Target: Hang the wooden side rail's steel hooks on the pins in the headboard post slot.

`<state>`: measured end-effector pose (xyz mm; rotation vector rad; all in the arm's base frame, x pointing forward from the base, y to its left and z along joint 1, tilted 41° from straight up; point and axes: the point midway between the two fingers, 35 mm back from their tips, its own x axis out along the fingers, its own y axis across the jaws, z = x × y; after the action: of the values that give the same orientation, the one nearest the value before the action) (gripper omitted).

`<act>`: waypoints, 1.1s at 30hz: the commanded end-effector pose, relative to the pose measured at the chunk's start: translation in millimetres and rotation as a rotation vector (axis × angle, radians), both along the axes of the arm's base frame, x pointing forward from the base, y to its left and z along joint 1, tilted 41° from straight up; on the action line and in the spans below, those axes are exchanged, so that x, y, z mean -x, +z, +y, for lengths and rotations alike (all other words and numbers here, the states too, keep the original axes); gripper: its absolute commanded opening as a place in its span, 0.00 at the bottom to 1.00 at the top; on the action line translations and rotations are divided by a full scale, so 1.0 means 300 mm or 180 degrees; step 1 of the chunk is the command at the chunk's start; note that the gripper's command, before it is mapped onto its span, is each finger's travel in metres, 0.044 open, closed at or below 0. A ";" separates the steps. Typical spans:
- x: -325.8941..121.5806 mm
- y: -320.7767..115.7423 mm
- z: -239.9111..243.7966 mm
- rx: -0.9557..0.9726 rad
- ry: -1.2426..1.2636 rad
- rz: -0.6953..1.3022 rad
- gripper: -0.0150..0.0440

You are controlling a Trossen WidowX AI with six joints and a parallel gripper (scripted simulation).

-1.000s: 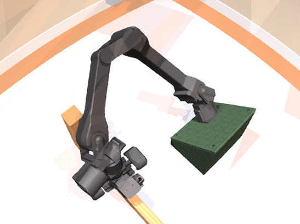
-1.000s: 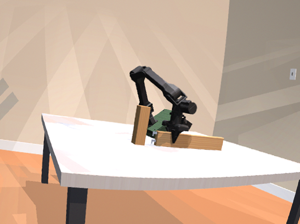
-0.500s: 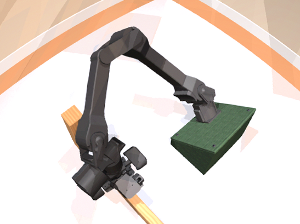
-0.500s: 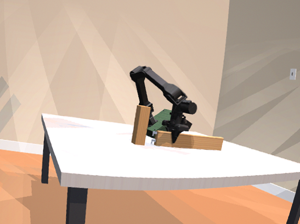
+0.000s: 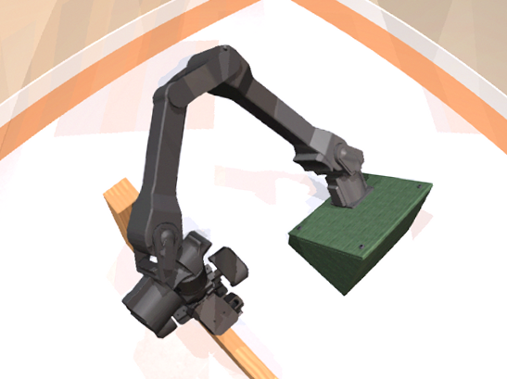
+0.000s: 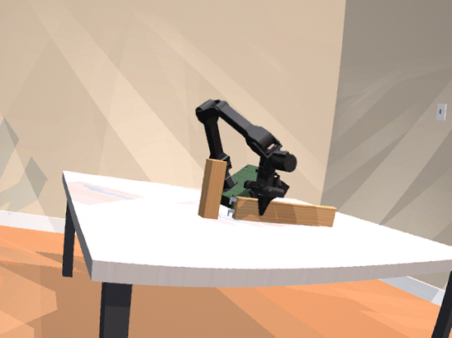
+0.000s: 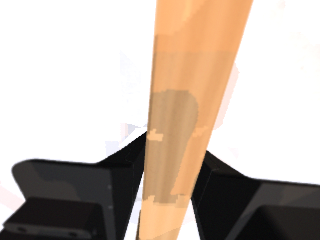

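The wooden side rail (image 5: 253,357) (image 6: 306,214) (image 7: 192,65) stands on edge, low over or on the table; whether its hook end is raised is unclear. My gripper (image 6: 262,213) (image 7: 175,147) is shut on the rail near the hook end, one finger on each side. The upright wooden headboard post (image 5: 121,195) (image 6: 212,189) stands beyond the hook end. In the exterior view, two steel hooks, an upper hook (image 6: 232,200) and a lower hook (image 6: 229,212), point at the post with a visible gap between. The post's slot and pins are hidden.
The arm's base is mounted on a green sloped block (image 5: 361,220) (image 6: 242,180) behind the rail. The arm's forearm passes above the post in the top view and covers part of it. The white table (image 5: 415,353) (image 6: 157,239) carries everything.
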<state>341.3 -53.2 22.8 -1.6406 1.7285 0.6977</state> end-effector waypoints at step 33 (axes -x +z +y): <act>-0.002 0.019 0.022 -0.0003 0.0021 -0.0001 0.25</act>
<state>340.5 -50.2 26.7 -1.6435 1.7323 0.6998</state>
